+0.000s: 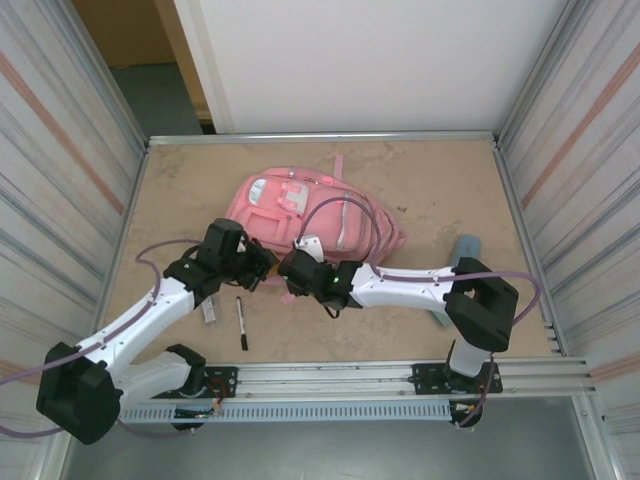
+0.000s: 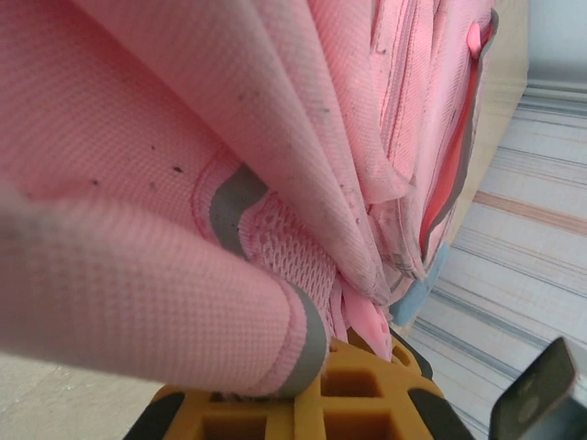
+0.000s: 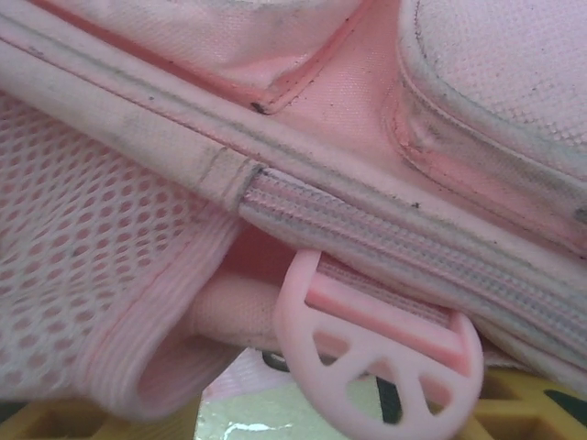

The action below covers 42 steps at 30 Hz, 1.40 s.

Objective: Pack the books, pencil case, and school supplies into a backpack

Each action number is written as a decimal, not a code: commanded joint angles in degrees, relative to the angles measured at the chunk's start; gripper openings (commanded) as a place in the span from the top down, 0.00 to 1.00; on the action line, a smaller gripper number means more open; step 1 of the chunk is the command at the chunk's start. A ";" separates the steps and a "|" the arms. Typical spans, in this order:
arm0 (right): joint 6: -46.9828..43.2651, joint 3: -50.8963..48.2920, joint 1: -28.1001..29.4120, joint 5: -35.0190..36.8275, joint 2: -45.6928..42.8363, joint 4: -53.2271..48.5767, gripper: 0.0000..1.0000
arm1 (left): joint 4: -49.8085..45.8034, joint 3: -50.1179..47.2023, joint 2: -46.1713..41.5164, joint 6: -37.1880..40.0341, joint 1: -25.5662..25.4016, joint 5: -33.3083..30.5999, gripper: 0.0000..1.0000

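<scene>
Pink backpack (image 1: 300, 200) pinched by L claw (image 1: 266, 272); R claw (image 1: 286, 265) parted.

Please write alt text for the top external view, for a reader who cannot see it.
A pink backpack lies in the middle of a beige table. Two white robot arms reach from the near edge, with the left gripper and right gripper close together at its near side. A black pen lies beside the left arm.
</scene>
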 commanded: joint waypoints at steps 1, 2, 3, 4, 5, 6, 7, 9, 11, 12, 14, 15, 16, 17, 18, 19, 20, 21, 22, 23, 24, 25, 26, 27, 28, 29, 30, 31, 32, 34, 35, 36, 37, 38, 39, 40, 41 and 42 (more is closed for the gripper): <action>1.71 1.73 -1.60 2.29 1.72 2.82 0.62 | 1.50 1.37 -3.40 -1.09 -0.86 3.21 1.00; 1.92 1.83 -1.67 2.59 1.66 3.05 0.69 | 1.56 1.44 -3.30 -1.28 -0.87 3.37 1.00; 1.87 1.66 -1.66 2.67 1.61 3.41 0.76 | 1.96 1.30 -3.13 -1.43 -0.83 3.77 1.00; 1.80 1.67 -1.60 2.69 1.65 3.66 0.79 | 2.33 1.26 -2.95 -1.42 -0.82 4.12 1.00; 1.67 1.81 -1.75 2.88 1.66 3.75 0.83 | 2.55 1.19 -2.75 -1.36 -0.82 4.57 1.00; 1.44 1.91 -1.87 2.78 1.87 3.67 0.86 | 2.81 1.19 -2.52 -1.40 -0.79 4.74 1.00; 1.41 2.00 -1.94 2.55 1.86 3.52 0.87 | 3.06 1.14 -2.27 -1.42 -0.87 4.95 1.00; 1.73 1.93 -2.12 1.91 1.65 2.73 0.90 | 3.27 1.18 -1.99 -1.60 -0.84 4.98 1.00; 1.98 1.55 -2.12 1.44 1.06 2.53 0.94 | 3.36 1.49 -1.83 -1.11 -0.81 4.94 1.00; 2.14 1.26 -2.15 1.28 0.64 2.42 0.95 | 3.03 1.81 -1.78 -0.57 -0.79 4.68 1.00; 2.58 1.04 -2.29 0.34 -0.20 1.23 0.97 | 1.44 2.57 -1.44 0.81 -0.52 3.53 1.00; 2.99 0.99 -2.31 -0.19 -0.57 0.32 0.98 | 1.05 2.66 -1.36 1.03 -0.26 3.29 1.00; 3.75 0.92 -2.47 -0.73 -1.26 -0.78 0.98 | 1.00 2.63 -1.37 1.32 0.19 3.24 1.00; 4.20 0.50 -2.60 -1.36 -1.87 -1.58 1.00 | 0.99 2.47 -1.45 1.70 0.80 2.98 1.00; 4.51 -0.11 -2.91 -2.09 -2.60 -2.00 1.00 | 0.70 2.45 -1.43 2.26 1.31 2.55 1.00; 4.96 -0.89 -3.37 -3.29 -3.19 -2.45 1.00 | 0.10 2.35 -1.44 3.13 2.07 1.91 1.00; 5.38 -1.77 -3.95 -4.89 -3.85 -2.88 1.00 | -0.14 2.22 -1.30 4.24 3.00 1.10 1.00; 5.76 -2.45 -4.74 -6.75 -4.24 -3.47 1.00 | -0.38 2.03 -1.17 5.38 3.73 0.49 1.00; 6.18 -3.04 -5.55 -8.61 -4.69 -4.11 1.00 | -0.73 1.90 -0.83 6.57 5.02 0.52 1.00; 6.65 -4.27 -6.49 -10.90 -5.34 -4.98 1.00 | -0.76 1.93 -0.37 8.02 6.99 1.59 1.00; 6.91 -4.94 -7.29 -12.06 -5.70 -5.63 1.00 | -1.01 1.95 0.06 9.42 8.98 2.79 1.00; 6.95 -5.72 -8.01 -13.08 -6.19 -6.56 1.00 | -1.96 2.10 0.55 10.70 11.09 4.01 1.00; 6.72 -6.43 -8.47 -13.39 -6.71 -7.29 1.00 | -2.54 2.11 1.00 11.61 12.79 4.96 1.00; 6.32 -7.07 -8.85 -13.34 -7.25 -8.30 1.00 | -2.74 2.01 1.56 12.78 14.90 6.04 1.00; 5.89 -7.52 -9.02 -12.92 -7.81 -9.43 1.00 | -2.95 1.86 2.01 13.56 16.54 6.90 1.00; 5.58 -7.86 -9.22 -12.48 -8.48 -10.37 1.00 | -3.05 1.63 2.44 14.09 17.80 7.70 1.00; 5.40 -8.18 -9.39 -11.63 -9.19 -11.76 1.00 | -2.14 1.27 3.00 15.64 19.34 9.09 1.00; 5.09 -8.54 -9.46 -10.72 -9.99 -12.91 1.00 | -0.32 0.93 3.64 18.11 20.72 10.99 1.00; 4.86 -9.08 -9.66 -9.63 -10.66 -13.86 1.00 | 0.54 1.10 4.14 20.24 21.79 11.92 1.00; 4.94 -10.47 -10.52 -7.84 -12.14 -15.66 1.00 | -0.43 2.21 5.76 24.51 24.01 11.18 1.00; 5.02 -11.09 -11.24 -7.57 -12.81 -16.42 1.00 | -1.17 2.73 6.55 25.46 24.97 10.42 1.00; 5.02 -12.01 -12.13 -7.59 -13.73 -16.99 1.00 | -1.66 3.28 7.75 26.34 26.26 10.18 1.00; 4.85 -13.12 -13.08 -7.81 -14.78 -17.09 1.00 | -1.74 3.74 9.06 26.31 27.47 10.24 1.00; 4.21 -14.18 -13.98 -8.49 -15.57 -16.73 1.00 | -1.68 4.20 10.39 26.38 28.46 10.50 1.00; 3.38 -15.32 -14.95 -9.36 -16.38 -16.22 1.00 | -1.69 5.06 12.01 26.56 29.36 10.88 1.00; 2.89 -16.26 -15.63 -9.90 -17.11 -15.88 1.00 | -2.46 6.60 13.95 26.01 30.22 11.29 1.00; 2.31 -16.93 -16.22 -10.48 -17.45 -15.61 1.00 | -2.96 8.29 15.74 25.69 30.86 12.10 1.00; 1.82 -17.27 -16.77 -11.33 -17.88 -15.57 1.00 | -2.96 10.51 17.88 26.12 30.99 12.40 1.00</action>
